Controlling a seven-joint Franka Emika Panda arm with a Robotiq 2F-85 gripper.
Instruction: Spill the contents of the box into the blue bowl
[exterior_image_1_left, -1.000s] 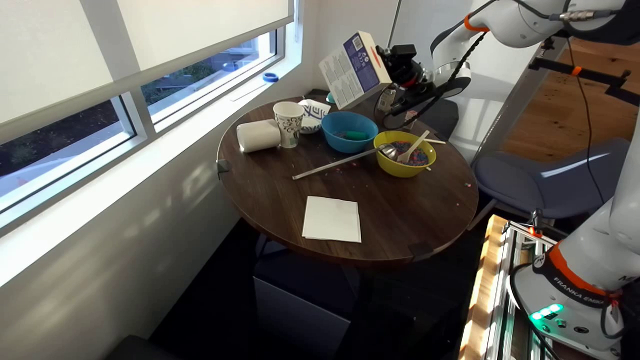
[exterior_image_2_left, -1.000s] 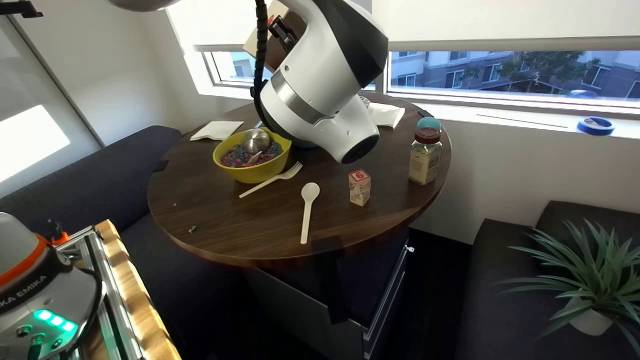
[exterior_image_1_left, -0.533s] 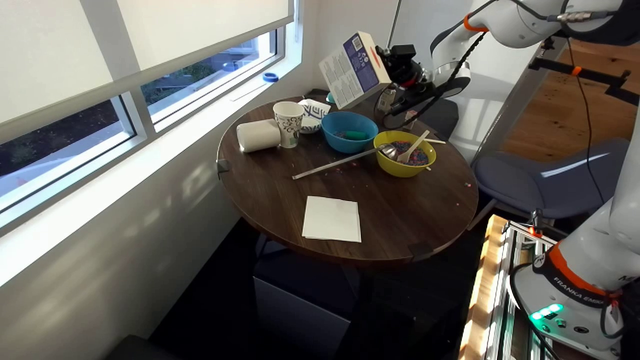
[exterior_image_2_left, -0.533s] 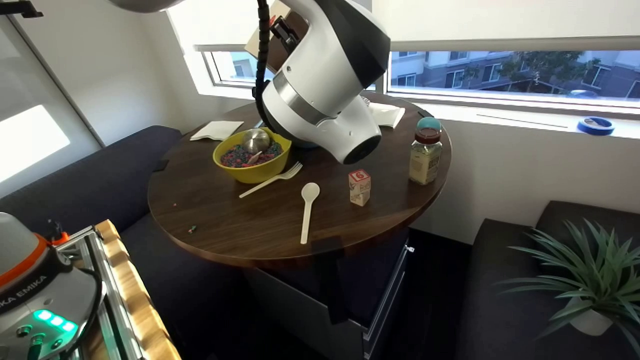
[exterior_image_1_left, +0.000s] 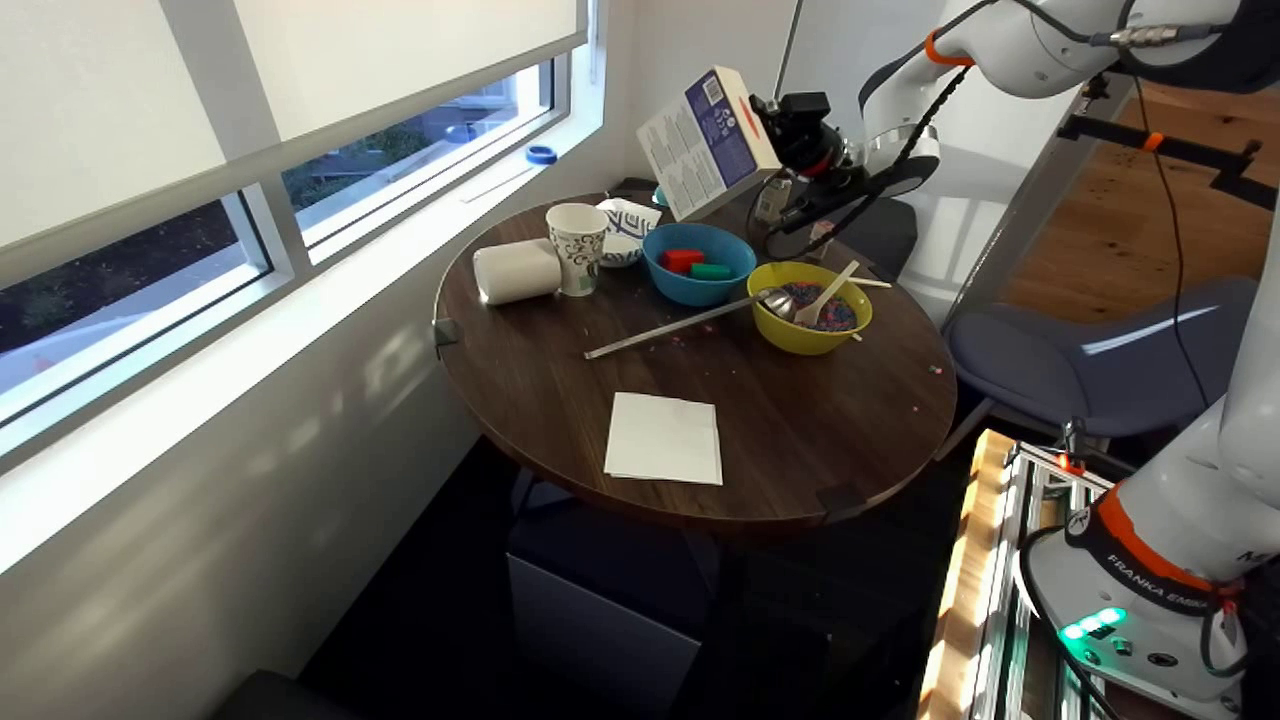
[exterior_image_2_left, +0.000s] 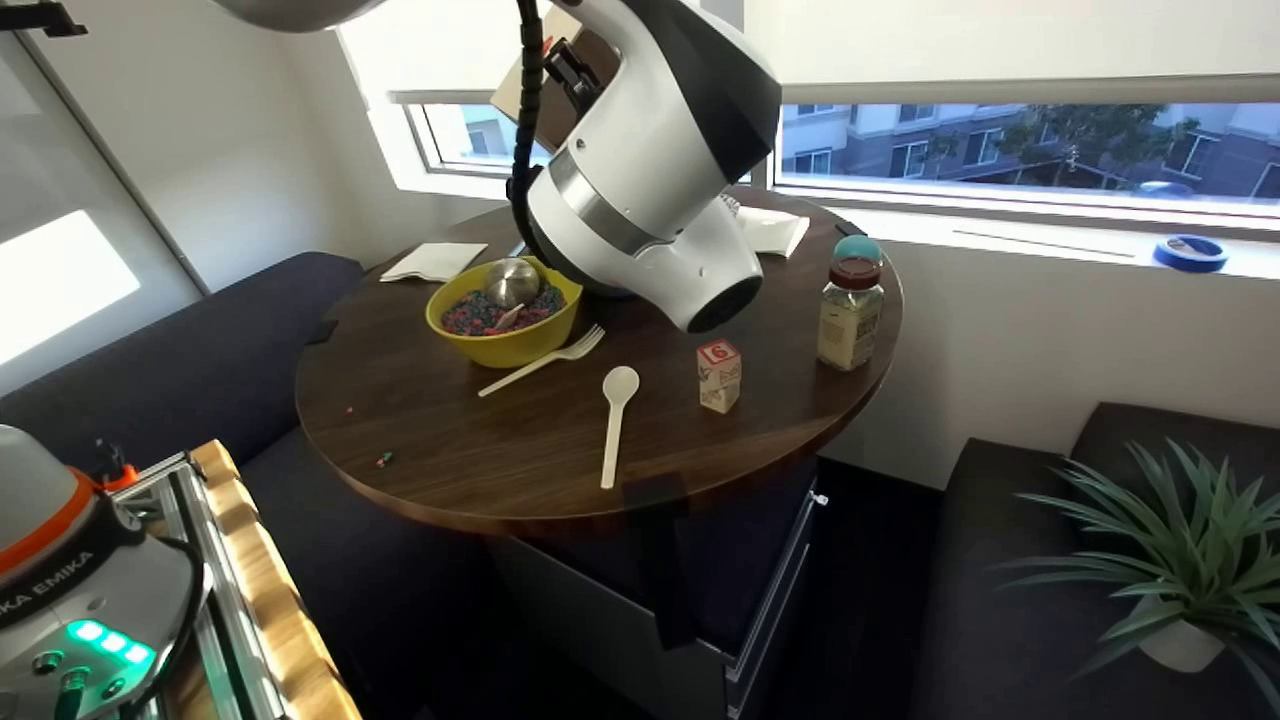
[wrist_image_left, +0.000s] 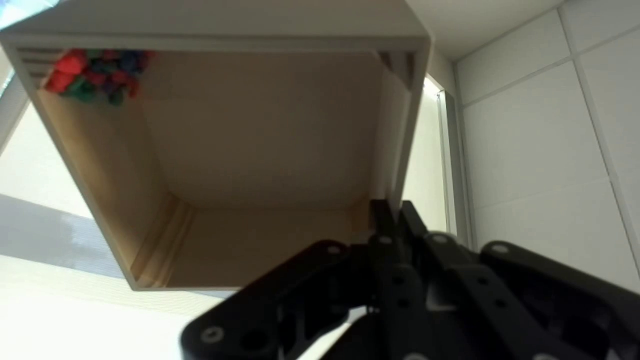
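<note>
My gripper (exterior_image_1_left: 762, 108) is shut on one wall of the box (exterior_image_1_left: 698, 140) and holds it tilted in the air above the blue bowl (exterior_image_1_left: 680, 292). The box has white and blue printed faces and pale tan sides. In the wrist view its open side faces the camera, with the fingertips (wrist_image_left: 393, 210) pinching its right wall. Contents, small red, green and dark blue pieces (wrist_image_left: 95, 75), sit in the upper left corner of the box there. A red block (exterior_image_1_left: 682, 261) and a green block (exterior_image_1_left: 710, 271) lie in the blue bowl. The arm mostly hides this bowl in an exterior view.
The yellow-green bowl (exterior_image_1_left: 790, 340) with a ladle (exterior_image_2_left: 513, 280) stands beside the blue bowl. A paper cup (exterior_image_1_left: 577, 250), a cup on its side (exterior_image_1_left: 517, 272) and napkins (exterior_image_1_left: 663, 440) are on the table. A jar (exterior_image_2_left: 850, 325), stacked blocks (exterior_image_2_left: 719, 376), a fork (exterior_image_2_left: 545, 358) and a spoon (exterior_image_2_left: 616, 420) lie around.
A red block has appeared in the blue bowl next to the green one. The box and gripper have barely moved.
</note>
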